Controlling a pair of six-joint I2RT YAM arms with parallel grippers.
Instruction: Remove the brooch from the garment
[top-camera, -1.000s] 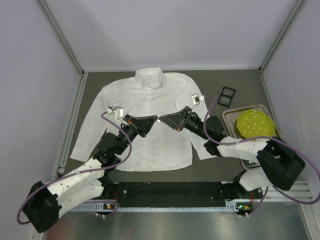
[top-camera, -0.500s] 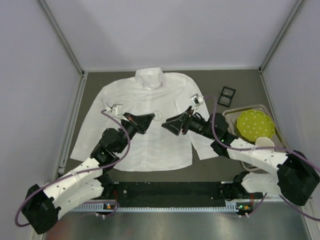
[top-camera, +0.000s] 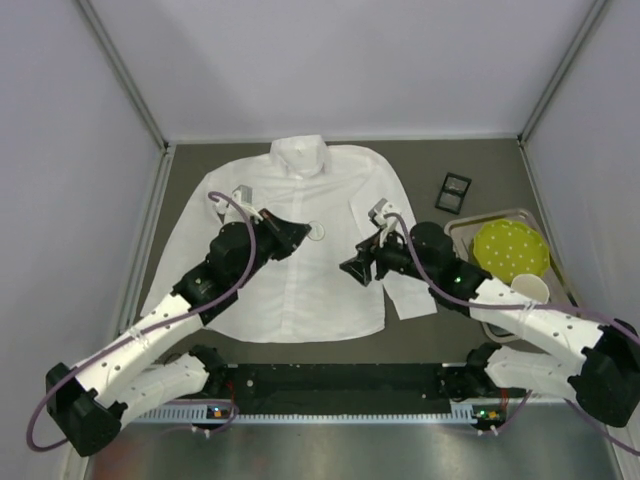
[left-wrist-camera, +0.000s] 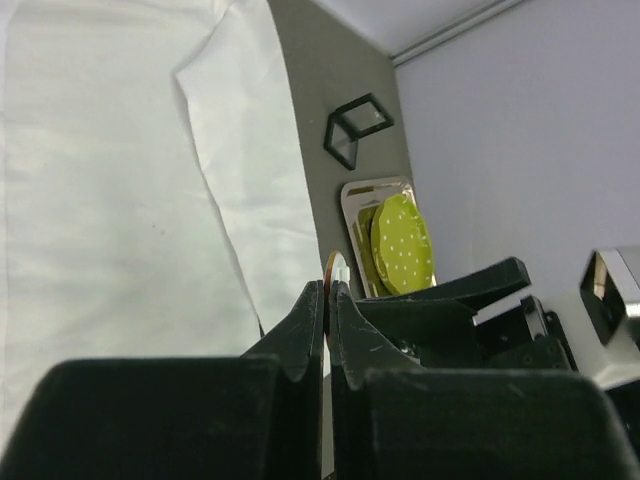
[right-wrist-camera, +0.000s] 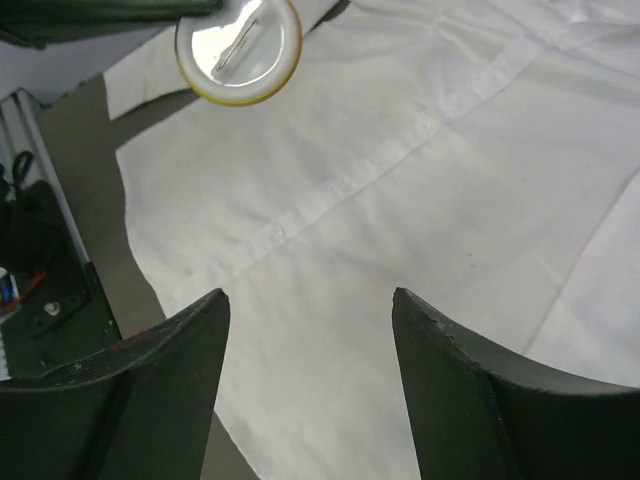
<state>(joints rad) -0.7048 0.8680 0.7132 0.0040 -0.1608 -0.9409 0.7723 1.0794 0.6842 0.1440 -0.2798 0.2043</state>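
The white shirt (top-camera: 320, 290) lies flat on the dark table, collar at the back. My left gripper (top-camera: 306, 232) is shut on the brooch (top-camera: 318, 232), a small round gold-rimmed pin, and holds it above the shirt's chest. In the left wrist view the brooch (left-wrist-camera: 335, 268) shows edge-on, pinched between the closed tips of the left gripper (left-wrist-camera: 329, 290). In the right wrist view the brooch (right-wrist-camera: 238, 45) shows its pale back with the pin bar, clear of the shirt (right-wrist-camera: 450, 180). My right gripper (top-camera: 352, 270) (right-wrist-camera: 310, 300) is open and empty, over the shirt's right front.
A small black square box (top-camera: 453, 190) (left-wrist-camera: 357, 125) lies right of the shirt. A metal tray (top-camera: 470, 232) at the right holds a green dotted object (top-camera: 511, 248) (left-wrist-camera: 405, 240). A white cup (top-camera: 530, 288) sits near my right arm. Grey walls enclose the table.
Both grippers met at the brooch a second ago. The right gripper has let go and drawn back to the lower right. The left gripper keeps the brooch.
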